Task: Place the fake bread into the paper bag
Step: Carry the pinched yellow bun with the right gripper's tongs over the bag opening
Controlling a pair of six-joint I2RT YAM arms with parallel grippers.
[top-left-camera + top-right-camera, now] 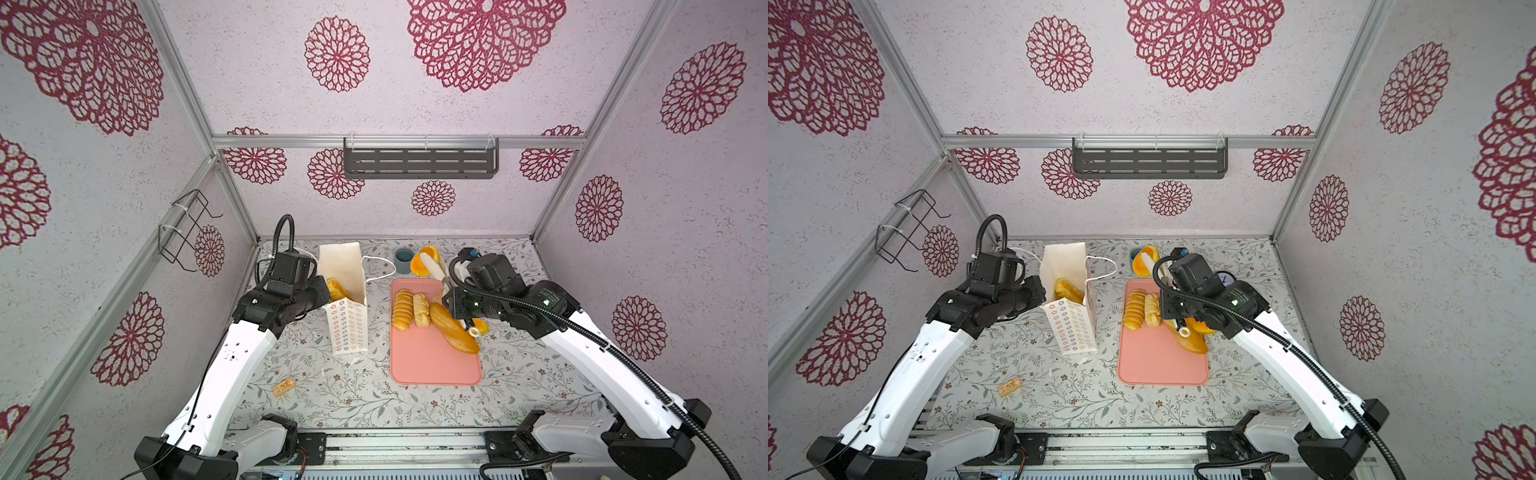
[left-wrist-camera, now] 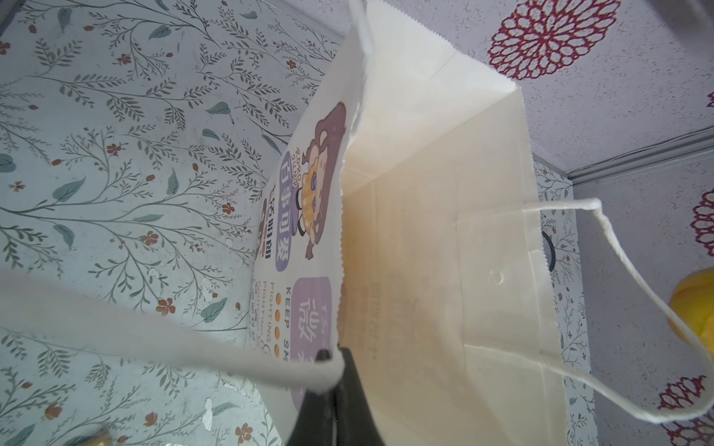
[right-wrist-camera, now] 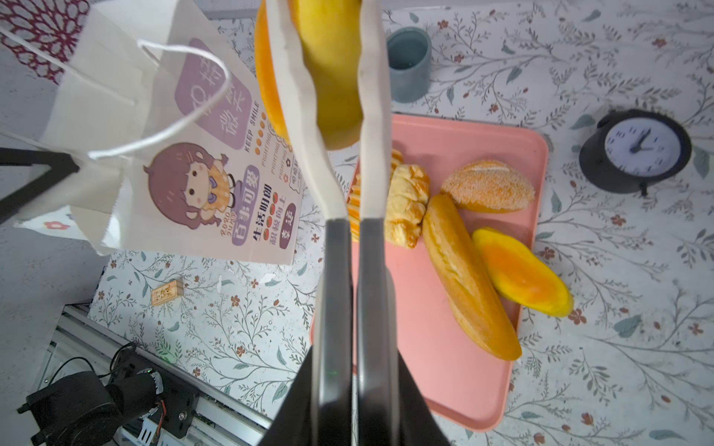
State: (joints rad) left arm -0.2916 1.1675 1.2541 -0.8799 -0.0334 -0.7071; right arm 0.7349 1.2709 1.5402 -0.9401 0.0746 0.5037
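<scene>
The paper bag (image 1: 348,328) stands open at the back left, with one piece of fake bread (image 1: 336,289) inside it. My left gripper (image 1: 326,291) is shut on the bag's left wall; in the left wrist view its dark fingers (image 2: 355,405) pinch the rim of the bag (image 2: 425,231). My right gripper (image 3: 355,386) is shut on white-tipped tongs (image 3: 371,116). The tongs clamp a yellow-orange bread (image 3: 332,77) in the air near the cup. A ridged loaf (image 1: 402,309), a pastry (image 1: 421,309), a long roll (image 1: 453,328), a seeded bun (image 3: 488,187) and an orange oval (image 3: 521,270) lie on the tray.
The pink tray (image 1: 432,365) lies right of the bag. A grey-blue cup (image 1: 403,259) stands behind it and a black clock (image 3: 637,150) to its right. A small tan cork-like piece (image 1: 284,386) lies front left. Walls enclose three sides.
</scene>
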